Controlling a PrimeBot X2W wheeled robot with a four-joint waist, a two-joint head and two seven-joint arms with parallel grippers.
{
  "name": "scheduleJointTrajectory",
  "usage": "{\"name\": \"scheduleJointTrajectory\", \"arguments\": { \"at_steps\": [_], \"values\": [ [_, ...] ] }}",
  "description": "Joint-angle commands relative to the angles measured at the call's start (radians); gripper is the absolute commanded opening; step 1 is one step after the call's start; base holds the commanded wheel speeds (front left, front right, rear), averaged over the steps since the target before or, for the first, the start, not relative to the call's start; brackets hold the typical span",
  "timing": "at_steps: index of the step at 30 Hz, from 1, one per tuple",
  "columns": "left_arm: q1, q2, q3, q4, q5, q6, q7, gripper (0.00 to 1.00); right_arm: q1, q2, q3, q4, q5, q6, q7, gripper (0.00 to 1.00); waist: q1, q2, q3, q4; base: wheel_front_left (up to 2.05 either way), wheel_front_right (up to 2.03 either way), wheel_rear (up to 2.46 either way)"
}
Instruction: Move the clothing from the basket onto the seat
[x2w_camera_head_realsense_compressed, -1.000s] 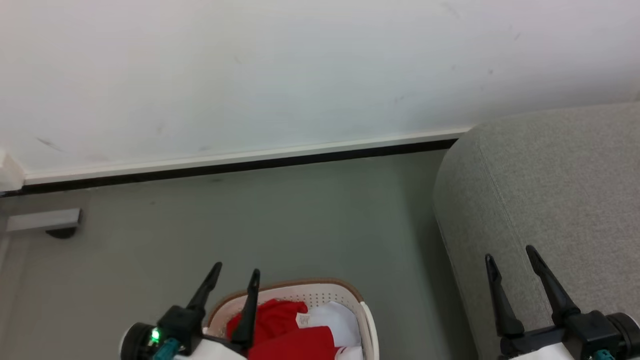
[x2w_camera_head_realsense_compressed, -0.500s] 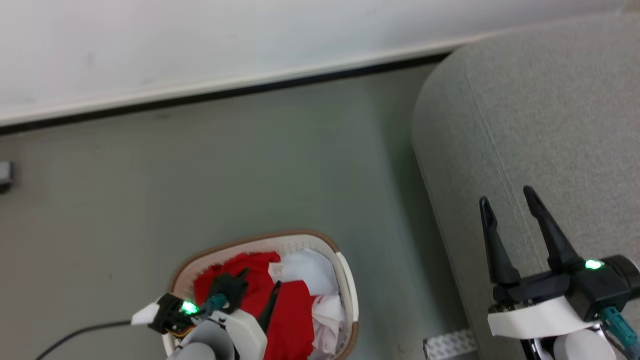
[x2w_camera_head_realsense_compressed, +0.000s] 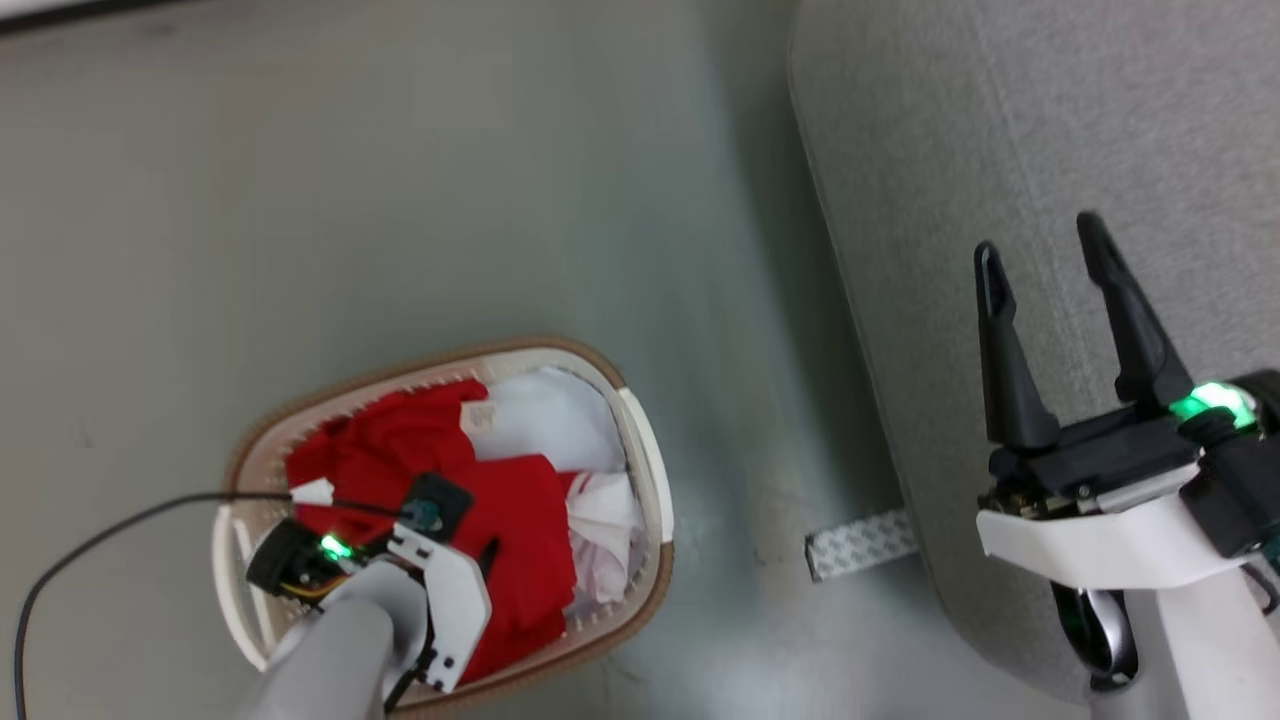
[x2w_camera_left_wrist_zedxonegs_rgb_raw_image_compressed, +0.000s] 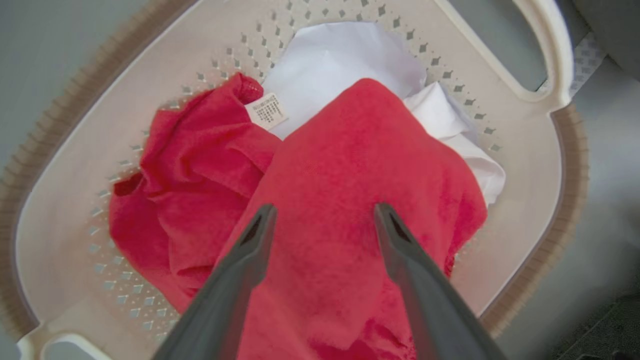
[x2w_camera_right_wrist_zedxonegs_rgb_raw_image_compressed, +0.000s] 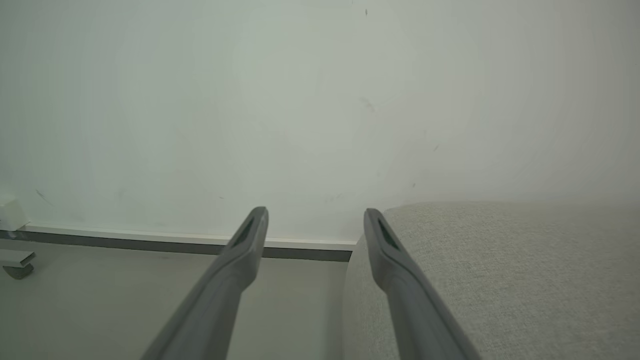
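Observation:
The basket (x2w_camera_head_realsense_compressed: 640, 440) stands on the floor at the lower left, cream-white with a brown rim (x2w_camera_left_wrist_zedxonegs_rgb_raw_image_compressed: 570, 165). In it lies the clothing: one red garment (x2w_camera_left_wrist_zedxonegs_rgb_raw_image_compressed: 345, 170) on top, a second red one (x2w_camera_left_wrist_zedxonegs_rgb_raw_image_compressed: 195, 160) with a white label beside it, and white fabric (x2w_camera_left_wrist_zedxonegs_rgb_raw_image_compressed: 345, 55) behind them. My left gripper (x2w_camera_left_wrist_zedxonegs_rgb_raw_image_compressed: 324, 210) points down into the basket, open, its fingertips just above the top red garment and holding nothing. My right gripper (x2w_camera_head_realsense_compressed: 1040, 245) hovers open over the left part of the grey seat (x2w_camera_head_realsense_compressed: 1000, 120), with nothing between its fingers (x2w_camera_right_wrist_zedxonegs_rgb_raw_image_compressed: 252, 235).
Grey floor (x2w_camera_head_realsense_compressed: 400, 180) lies between the basket and the seat. A patterned strip of tape (x2w_camera_head_realsense_compressed: 860, 540) sits on the floor at the seat's foot. A black cable (x2w_camera_head_realsense_compressed: 100, 530) trails from my left arm. A white wall with a dark baseboard (x2w_camera_right_wrist_zedxonegs_rgb_raw_image_compressed: 150, 244) is ahead.
The head camera has tilted down, so the whole picture has shifted. My left gripper has turned over from pointing forward to pointing down into the basket above the red clothing. Both grippers stay open.

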Motion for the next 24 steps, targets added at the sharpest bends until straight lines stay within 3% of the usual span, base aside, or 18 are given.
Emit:
{"name": "scheduleJointTrajectory", "arguments": {
  "at_steps": [1, 12, 13, 15, 24],
  "values": [
    [-0.024, 0.013, -0.004, 0.012, -0.011, -0.003, 0.005, 1.00, -0.024, 0.000, 0.001, -0.010, 0.006, -0.002, 0.001, 1.00, -0.0003, -0.0001, 0.089, -0.030, 0.00, 0.00, 0.00],
    [-0.135, 0.048, -0.016, 0.123, -0.025, 0.006, -0.002, 1.00, -0.097, 0.000, 0.015, -0.069, 0.037, -0.002, 0.001, 1.00, -0.0003, -0.0001, 0.266, -0.067, 0.00, 0.00, 0.00],
    [-0.137, 0.045, -0.019, 0.132, -0.024, 0.006, -0.011, 0.73, -0.097, 0.000, 0.016, -0.069, 0.036, -0.002, 0.001, 1.00, -0.0003, -0.0001, 0.270, -0.068, 0.00, 0.00, 0.00],
    [-0.139, 0.034, -0.028, 0.152, -0.026, 0.005, -0.018, 0.00, -0.096, 0.000, 0.015, -0.070, 0.033, -0.002, 0.001, 1.00, -0.0003, -0.0001, 0.273, -0.069, 0.00, 0.00, 0.00],
    [-0.125, -0.041, -0.001, 0.184, -0.090, 0.025, -0.159, 0.00, -0.051, 0.000, 0.000, -0.035, 0.006, -0.002, 0.001, 1.00, -0.0003, -0.0001, 0.156, -0.017, 0.00, 0.00, 0.00]
  ]
}}
